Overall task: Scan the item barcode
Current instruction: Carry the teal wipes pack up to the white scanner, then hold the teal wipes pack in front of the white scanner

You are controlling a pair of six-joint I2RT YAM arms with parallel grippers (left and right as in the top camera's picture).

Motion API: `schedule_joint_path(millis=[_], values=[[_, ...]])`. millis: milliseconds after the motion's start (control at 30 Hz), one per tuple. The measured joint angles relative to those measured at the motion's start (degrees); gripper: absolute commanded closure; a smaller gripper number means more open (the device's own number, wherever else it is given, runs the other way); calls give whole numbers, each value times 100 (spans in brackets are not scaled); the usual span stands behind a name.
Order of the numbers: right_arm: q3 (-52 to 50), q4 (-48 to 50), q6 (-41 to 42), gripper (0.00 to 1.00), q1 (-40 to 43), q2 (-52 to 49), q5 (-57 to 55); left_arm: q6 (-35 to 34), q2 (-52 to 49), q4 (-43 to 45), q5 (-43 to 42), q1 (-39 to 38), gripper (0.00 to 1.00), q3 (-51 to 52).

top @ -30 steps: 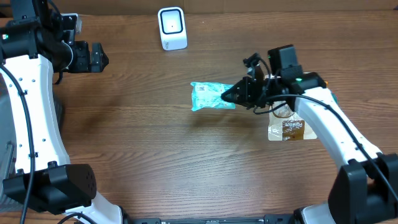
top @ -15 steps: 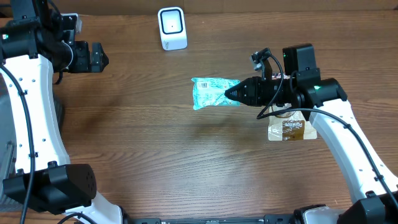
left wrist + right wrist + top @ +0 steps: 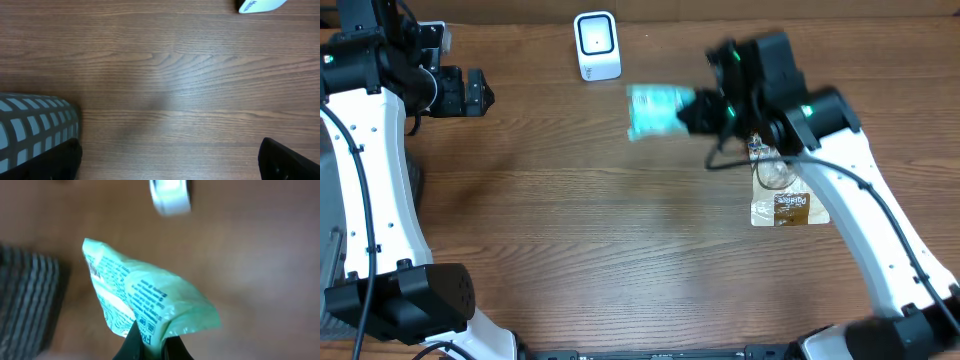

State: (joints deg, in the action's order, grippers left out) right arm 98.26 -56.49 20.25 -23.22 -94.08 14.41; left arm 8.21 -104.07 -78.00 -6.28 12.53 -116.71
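Observation:
A teal printed packet (image 3: 654, 110) hangs in the air, blurred, just right of the white barcode scanner (image 3: 596, 45) at the table's back edge. My right gripper (image 3: 692, 108) is shut on the packet's right end. In the right wrist view the packet (image 3: 142, 297) fans out above the pinched fingers (image 3: 131, 345), with the scanner (image 3: 170, 197) blurred at the top. My left gripper (image 3: 480, 92) stands open at the far left, with only bare wood between its fingertips (image 3: 55, 160) in the left wrist view.
A brown and clear snack bag (image 3: 780, 200) lies on the table under the right arm. A grey gridded object (image 3: 35, 125) shows at the left edge of the left wrist view. The scanner's corner (image 3: 260, 5) shows at that view's top right.
The right arm has lifted the teal packet up and back toward the scanner, and it is blurred with motion now. The left arm has stayed still.

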Motion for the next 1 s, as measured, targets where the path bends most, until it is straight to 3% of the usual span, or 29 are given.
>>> schedule_joint_path(millis=[67,167,300,400,567,733,1000], values=[[890,-22,-131,96,-286,-428,-831,4,0,4,11,0,0,0],[1707,1043,-734,96,-699,-1139,-2282,39,0,4,13,0,0,0],[1814,3672,-2592,96,-1202,-2267,-4148,63,0,2,11,0,0,0],[1799,4719,-3858,96,-1360,-2953,-4763,68,-7,7,15,0,1,0],[1770,6677,-6227,96,-1392,-4041,-5198,81,-7,15,17,0,0,0],[1753,7458,-8046,96,-1311,-4551,-5134,81,-7,15,15,0,0,0],[1753,7486,-8802,96,-1104,-4760,-4258,81,-9,15,15,0,1,0]])
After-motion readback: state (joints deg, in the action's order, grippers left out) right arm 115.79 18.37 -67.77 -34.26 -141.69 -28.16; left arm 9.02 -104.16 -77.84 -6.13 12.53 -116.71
